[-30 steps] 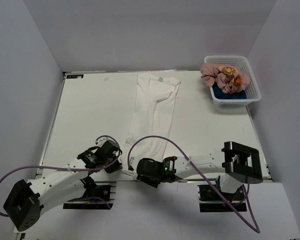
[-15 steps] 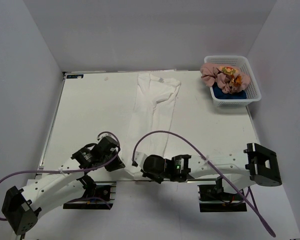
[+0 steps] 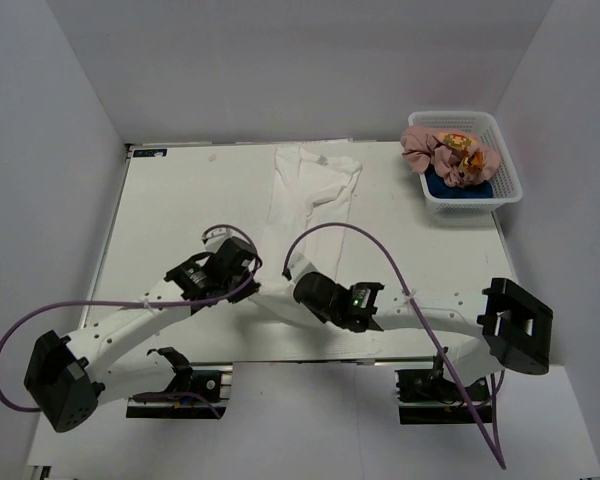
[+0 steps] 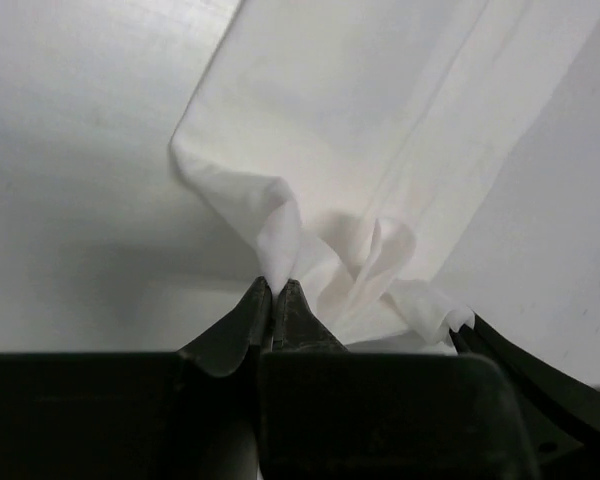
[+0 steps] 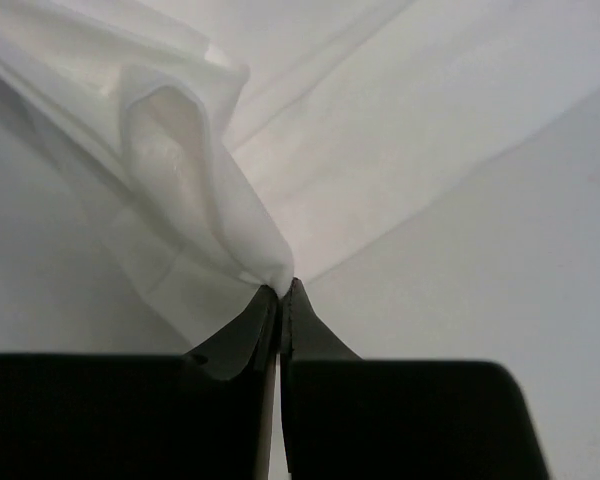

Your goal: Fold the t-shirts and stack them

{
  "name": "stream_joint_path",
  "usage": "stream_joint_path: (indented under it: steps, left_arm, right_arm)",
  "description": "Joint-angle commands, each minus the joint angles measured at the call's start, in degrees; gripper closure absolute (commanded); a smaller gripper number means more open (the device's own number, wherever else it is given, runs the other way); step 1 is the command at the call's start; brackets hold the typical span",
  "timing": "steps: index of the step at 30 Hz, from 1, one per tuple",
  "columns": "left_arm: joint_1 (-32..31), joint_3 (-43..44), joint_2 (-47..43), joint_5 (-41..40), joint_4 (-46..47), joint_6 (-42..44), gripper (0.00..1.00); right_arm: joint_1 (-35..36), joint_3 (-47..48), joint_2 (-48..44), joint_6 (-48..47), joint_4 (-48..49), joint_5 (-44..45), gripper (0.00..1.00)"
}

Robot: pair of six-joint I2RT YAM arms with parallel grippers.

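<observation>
The white t-shirt lies folded into a long strip down the middle of the table. My left gripper is shut on its near left corner, and my right gripper is shut on its near right corner. Both hold the near hem lifted above the table, with the cloth bunched between them. The pink t-shirt with its yellow-orange print lies crumpled in the white basket at the far right, on top of the navy t-shirt.
The basket stands at the table's far right corner against the wall. Grey walls close in the left, back and right. Purple cables loop over both arms near the table's front edge.
Both grippers have moved away from the front edge toward the table's middle, carrying the shirt's near hem with them, so the strip has shortened.
</observation>
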Motion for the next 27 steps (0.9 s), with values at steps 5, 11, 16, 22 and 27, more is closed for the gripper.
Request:
stream_joint_path:
  steps: [5,11,16,22,27]
  left_arm:
    - [1.41,19.12,16.34,-15.59,1.13,3.88,1.00]
    - [6.31,32.58,30.57,-16.12,-0.36,7.58,1.00]
    - [10.28,38.82,37.09,-12.79,2.97,12.67,1.00]
    - [12.92,43.49,44.30,-6.56,5.96,17.16,1.00]
    - [13.45,44.02,47.21,-4.78,8.94,18.66,1.00]
  right_arm:
    - [-10.73,7.02,1.06,-3.07,8.03,3.94,1.00]
    - [-18.55,12.30,5.19,-7.03,9.63,1.05,1.00]
    - [-24.00,17.22,10.10,-9.41,10.34,-2.12,1.00]
    - [-27.70,21.79,15.90,-11.87,8.76,-7.13,1.00]
    - [-29.90,23.82,18.90,-11.43,6.83,-11.00,1.00]
